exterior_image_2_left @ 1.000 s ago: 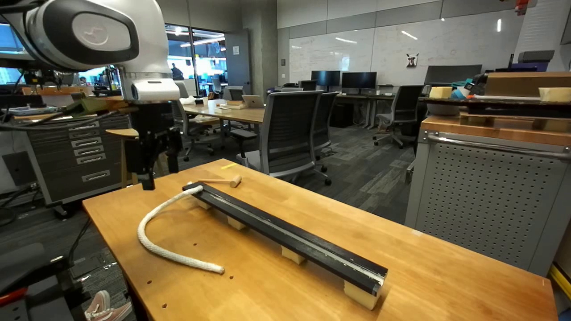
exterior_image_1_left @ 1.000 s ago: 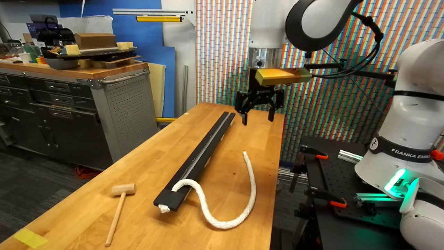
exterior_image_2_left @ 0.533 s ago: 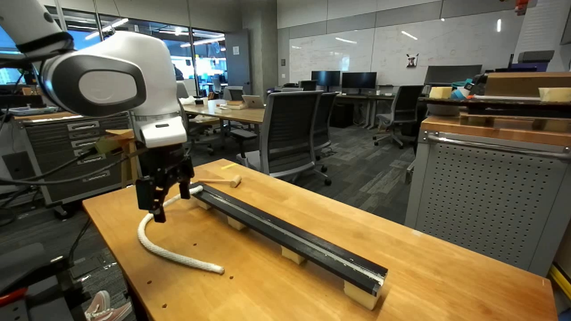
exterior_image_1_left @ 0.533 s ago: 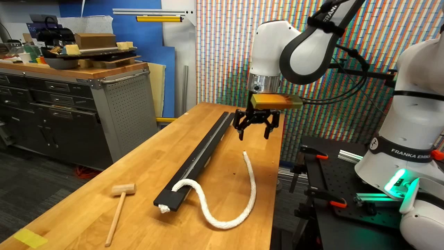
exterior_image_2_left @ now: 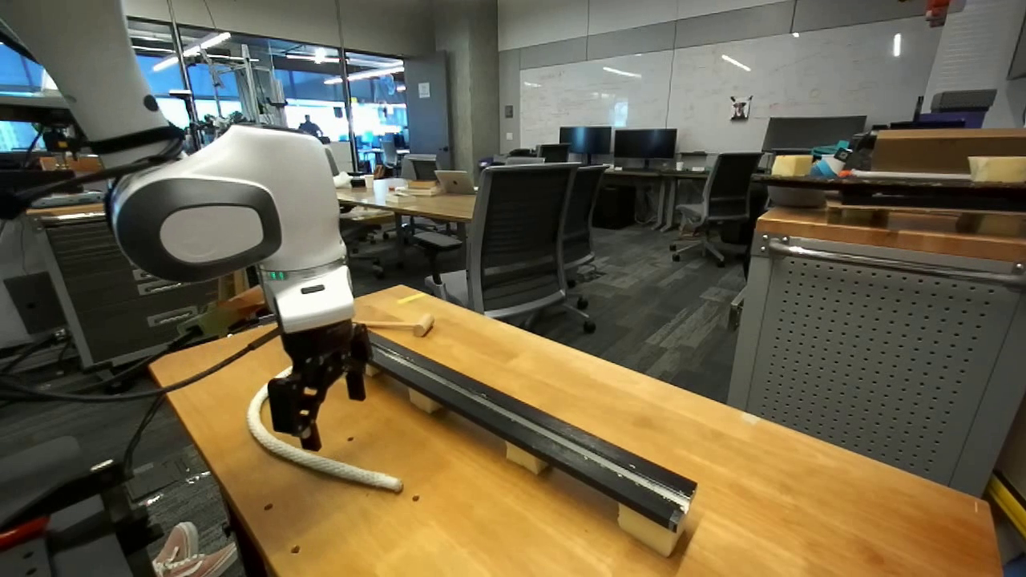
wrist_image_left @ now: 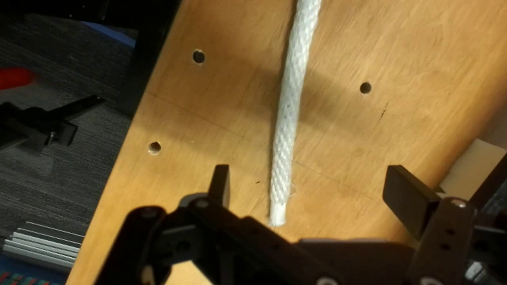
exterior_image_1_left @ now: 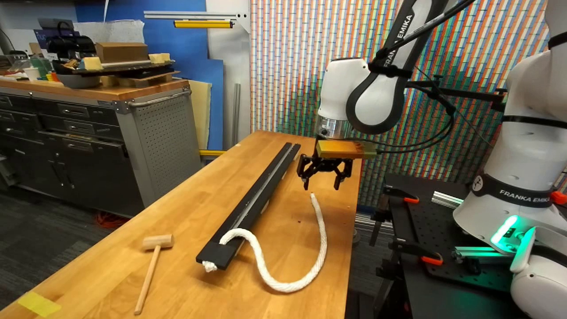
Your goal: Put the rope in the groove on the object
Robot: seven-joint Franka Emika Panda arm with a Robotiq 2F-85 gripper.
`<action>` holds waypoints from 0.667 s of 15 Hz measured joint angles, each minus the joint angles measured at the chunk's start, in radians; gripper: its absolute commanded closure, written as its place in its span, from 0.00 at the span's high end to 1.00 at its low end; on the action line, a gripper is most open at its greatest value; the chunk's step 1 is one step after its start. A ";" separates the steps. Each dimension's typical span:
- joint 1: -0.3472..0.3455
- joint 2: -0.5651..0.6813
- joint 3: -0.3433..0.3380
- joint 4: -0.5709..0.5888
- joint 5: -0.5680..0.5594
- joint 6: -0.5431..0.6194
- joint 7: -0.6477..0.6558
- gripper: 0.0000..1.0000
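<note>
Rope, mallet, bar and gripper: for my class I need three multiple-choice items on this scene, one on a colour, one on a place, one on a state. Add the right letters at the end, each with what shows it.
1. What colour is the rope?
A) Blue
B) Red
C) White

2. Where is the mallet in relation to the bar?
A) On top of it
B) Beside it, on the tabletop
C) Underneath it

3. What state is the gripper in?
A) Open, holding nothing
B) Shut on the rope
C) Shut on the mallet

Right letters:
1: C, since the rope shows white in all three views.
2: B, since an exterior view shows it lying on the tabletop, apart from the bar.
3: A, since the wrist view shows its fingers wide apart, neither touching the rope.
</note>
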 measured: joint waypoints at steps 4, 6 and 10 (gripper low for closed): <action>-0.034 0.076 0.049 0.063 0.178 0.015 -0.148 1.00; -0.058 0.109 0.075 0.099 0.249 0.015 -0.216 1.00; -0.072 0.169 0.068 0.144 0.293 0.013 -0.295 1.00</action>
